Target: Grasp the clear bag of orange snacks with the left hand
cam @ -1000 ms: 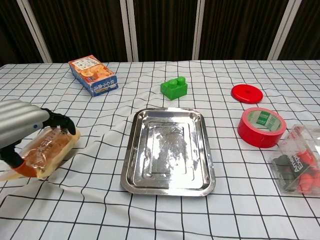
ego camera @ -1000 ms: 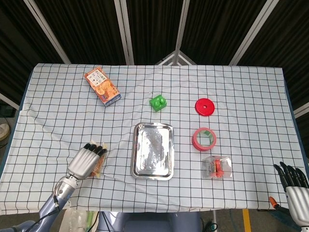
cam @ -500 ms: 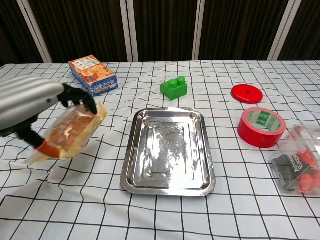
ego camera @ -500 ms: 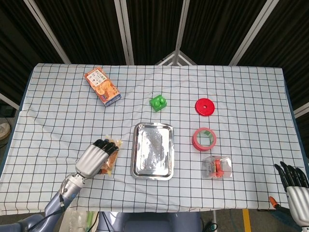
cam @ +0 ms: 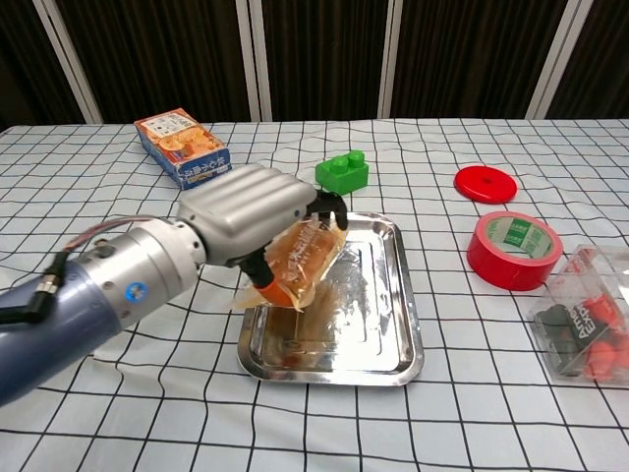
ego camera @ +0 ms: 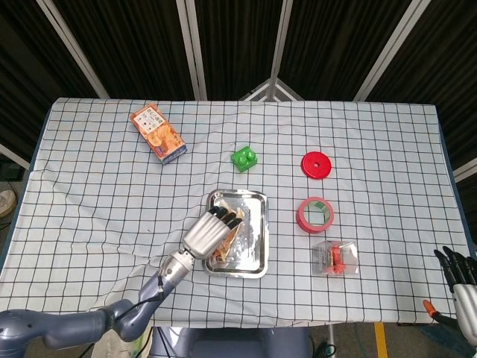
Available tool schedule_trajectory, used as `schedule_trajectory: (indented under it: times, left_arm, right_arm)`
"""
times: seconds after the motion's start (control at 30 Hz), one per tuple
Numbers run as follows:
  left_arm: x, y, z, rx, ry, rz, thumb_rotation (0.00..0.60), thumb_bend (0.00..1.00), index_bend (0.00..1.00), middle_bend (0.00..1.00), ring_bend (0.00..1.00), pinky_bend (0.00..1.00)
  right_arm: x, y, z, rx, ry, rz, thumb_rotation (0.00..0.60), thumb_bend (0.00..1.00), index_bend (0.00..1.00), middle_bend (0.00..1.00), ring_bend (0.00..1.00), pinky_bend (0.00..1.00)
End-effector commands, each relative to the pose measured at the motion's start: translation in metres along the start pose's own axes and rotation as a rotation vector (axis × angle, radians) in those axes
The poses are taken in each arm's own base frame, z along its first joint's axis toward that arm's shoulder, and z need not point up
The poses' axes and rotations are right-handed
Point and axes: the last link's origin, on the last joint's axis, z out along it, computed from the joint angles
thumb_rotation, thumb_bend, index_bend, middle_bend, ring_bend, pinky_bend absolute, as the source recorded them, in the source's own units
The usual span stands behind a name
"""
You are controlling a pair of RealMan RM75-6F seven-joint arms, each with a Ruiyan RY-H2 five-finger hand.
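Observation:
My left hand (cam: 257, 218) (ego camera: 209, 232) grips the clear bag of orange snacks (cam: 300, 262) (ego camera: 226, 242) and holds it in the air over the left half of the steel tray (cam: 393, 324) (ego camera: 253, 224). The fingers wrap over the bag's top, and its tail hangs down toward the tray floor. My right hand (ego camera: 460, 277) shows only at the bottom right corner of the head view, off the table, fingers spread and holding nothing.
An orange snack box (cam: 183, 147) lies far left, a green brick (cam: 342, 171) behind the tray. A red lid (cam: 486, 183), a red tape roll (cam: 513, 249) and a clear box of red parts (cam: 588, 325) sit to the right.
My left hand lifted the bag off the cloth at the near left and carried it right, until it hangs over the tray. The right hand slipped slightly lower in view.

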Motion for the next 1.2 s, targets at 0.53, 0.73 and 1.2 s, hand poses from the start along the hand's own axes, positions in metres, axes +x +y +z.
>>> schedule_trajectory:
  times: [0.53, 0.73, 1.2]
  left_arm:
    - [0.042, -0.009, -0.070, -0.024, -0.031, -0.052, 0.600, 0.01, 0.00, 0.00, 0.00, 0.13]
    - [0.070, -0.046, -0.174, 0.126, -0.144, -0.017, 0.600, 0.03, 0.00, 0.00, 0.00, 0.11]
    - [0.081, -0.109, -0.376, 0.603, 0.064, -0.001, 0.600, 0.04, 0.00, 0.00, 0.00, 0.02]
  right_arm:
    - [-0.001, -0.008, -0.009, 0.031, 0.012, -0.021, 0.600, 0.30, 0.00, 0.00, 0.00, 0.00]
    - [0.001, -0.015, -0.020, 0.069, 0.037, -0.025, 0.600, 0.30, 0.00, 0.00, 0.00, 0.00]
    - [0.000, -0.035, -0.056, 0.181, 0.083, -0.033, 0.600, 0.30, 0.00, 0.00, 0.00, 0.00]
